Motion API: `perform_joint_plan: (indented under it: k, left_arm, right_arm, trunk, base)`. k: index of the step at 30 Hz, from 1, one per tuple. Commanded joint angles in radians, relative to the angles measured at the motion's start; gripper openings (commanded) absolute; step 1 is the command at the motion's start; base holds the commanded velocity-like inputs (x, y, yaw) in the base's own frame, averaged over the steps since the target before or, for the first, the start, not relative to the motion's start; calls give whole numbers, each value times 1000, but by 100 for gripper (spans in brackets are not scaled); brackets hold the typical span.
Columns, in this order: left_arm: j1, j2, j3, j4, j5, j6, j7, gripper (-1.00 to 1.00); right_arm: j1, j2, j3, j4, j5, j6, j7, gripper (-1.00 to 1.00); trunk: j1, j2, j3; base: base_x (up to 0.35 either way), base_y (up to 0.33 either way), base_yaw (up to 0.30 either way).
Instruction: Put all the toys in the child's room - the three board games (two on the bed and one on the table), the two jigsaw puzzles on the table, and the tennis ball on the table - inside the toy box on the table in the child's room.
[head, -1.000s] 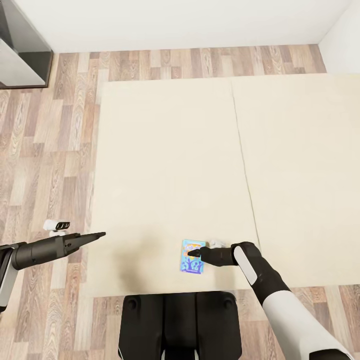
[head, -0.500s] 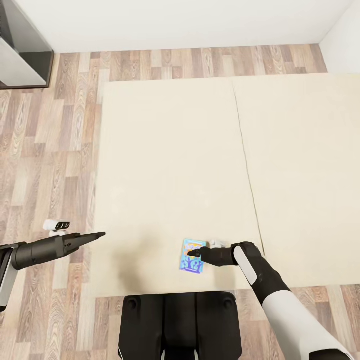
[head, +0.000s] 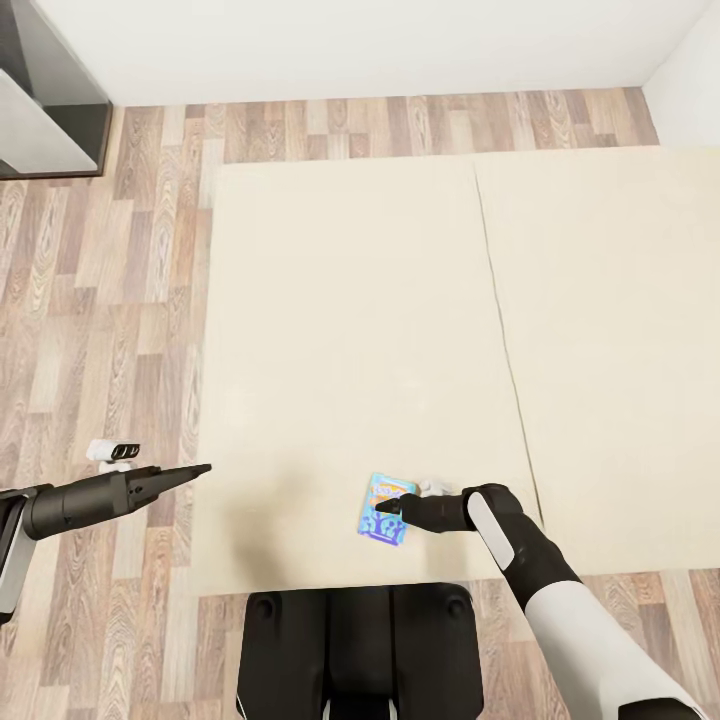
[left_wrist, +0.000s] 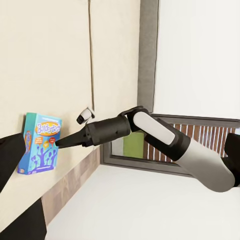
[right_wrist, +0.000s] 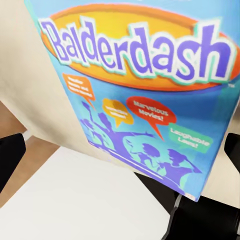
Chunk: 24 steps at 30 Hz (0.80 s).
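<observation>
One board game (head: 384, 510) is lying flat near the bed's (head: 350, 330) near edge. At far left, your left gripper (head: 200, 468) is hovering over the floor (head: 90, 300) just off the bed's left side, fingers wide apart. Your right gripper (head: 385, 511) is reaching over the game; whether it is grasping the box, I cannot tell. Since a second ago the whole view has been drifting slightly and the box's near end has shifted a little, so you are probably nudging it.
</observation>
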Motion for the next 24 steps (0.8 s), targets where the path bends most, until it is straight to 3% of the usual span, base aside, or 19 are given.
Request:
perform_joint_plan:
  k: [1, 24]
  left_arm:
    - [0, 0, 0, 0, -1, 11, -4, 100]
    - [0, 2, 0, 0, -1, 11, -4, 100]
  right_arm:
    - [0, 0, -1, -1, 7, 3, 6, 100]
    - [1, -18, 0, -24, 10, 0, 6, 100]
  trunk:
    - [1, -2, -1]
    - [1, -2, -1]
  base:
    - [0, 19, 0]
    - [0, 2, 0]
